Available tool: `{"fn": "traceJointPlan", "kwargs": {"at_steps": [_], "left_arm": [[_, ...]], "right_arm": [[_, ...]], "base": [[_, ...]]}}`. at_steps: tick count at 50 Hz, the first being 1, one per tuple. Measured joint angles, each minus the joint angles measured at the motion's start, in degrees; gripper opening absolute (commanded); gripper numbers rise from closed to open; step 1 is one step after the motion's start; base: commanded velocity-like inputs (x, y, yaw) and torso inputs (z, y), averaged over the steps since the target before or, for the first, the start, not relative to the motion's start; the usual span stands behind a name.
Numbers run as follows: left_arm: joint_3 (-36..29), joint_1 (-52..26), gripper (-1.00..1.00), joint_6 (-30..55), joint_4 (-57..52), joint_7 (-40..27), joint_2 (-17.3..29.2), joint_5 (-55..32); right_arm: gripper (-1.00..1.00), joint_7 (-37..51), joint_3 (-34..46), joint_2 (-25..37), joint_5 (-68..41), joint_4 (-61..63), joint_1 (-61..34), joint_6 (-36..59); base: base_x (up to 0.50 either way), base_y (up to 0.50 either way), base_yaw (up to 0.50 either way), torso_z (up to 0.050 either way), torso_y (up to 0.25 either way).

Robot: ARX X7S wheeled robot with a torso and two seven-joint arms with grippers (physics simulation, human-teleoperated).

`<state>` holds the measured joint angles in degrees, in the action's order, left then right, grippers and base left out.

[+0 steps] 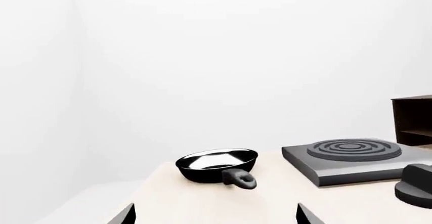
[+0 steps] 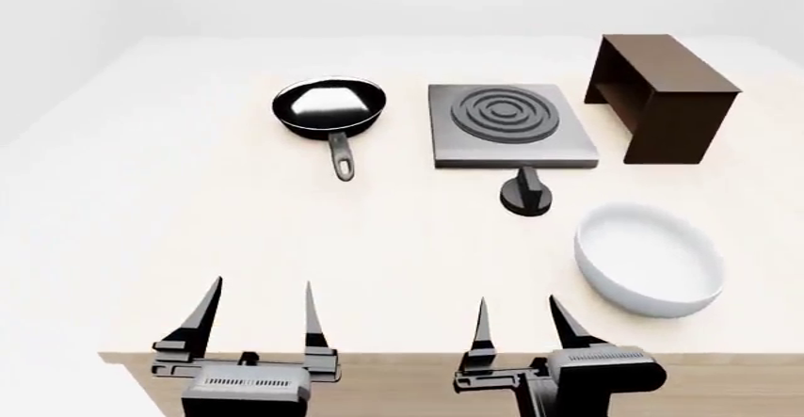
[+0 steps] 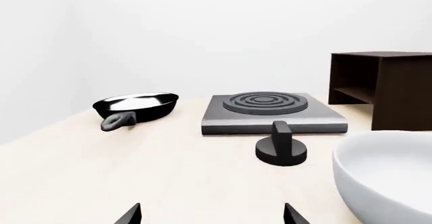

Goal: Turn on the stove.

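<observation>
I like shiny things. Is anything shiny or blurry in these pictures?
Head view: the frying pan shows a bright patch inside, everything sharp. Left wrist view: the same gleam in the pan, with the knob cut off at the edge. Right wrist view: the white bowl looms large but stays crisp.

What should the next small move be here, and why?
Probably reach the right gripper forward toward the knob. Both grippers are open at the table's near edge, touching nothing. The knob stands in front of the stove, nearer the right arm, with the white bowl close on its right to avoid.
</observation>
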<state>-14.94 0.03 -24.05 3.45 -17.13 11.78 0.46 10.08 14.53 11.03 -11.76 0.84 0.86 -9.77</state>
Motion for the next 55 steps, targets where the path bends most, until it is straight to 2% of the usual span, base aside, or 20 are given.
{"fn": "traceJointPlan", "kwargs": {"at_steps": [55], "left_arm": [[-1.79, -0.65, 1.0, 0.51, -0.21, -1.6, 1.16, -0.34]], "right_arm": [[1.0, 0.54, 1.79, 1.57, -1.39, -0.14, -0.26, -1.13]], "base": [[0.2, 0.0, 0.0, 0.0, 0.0]]}}
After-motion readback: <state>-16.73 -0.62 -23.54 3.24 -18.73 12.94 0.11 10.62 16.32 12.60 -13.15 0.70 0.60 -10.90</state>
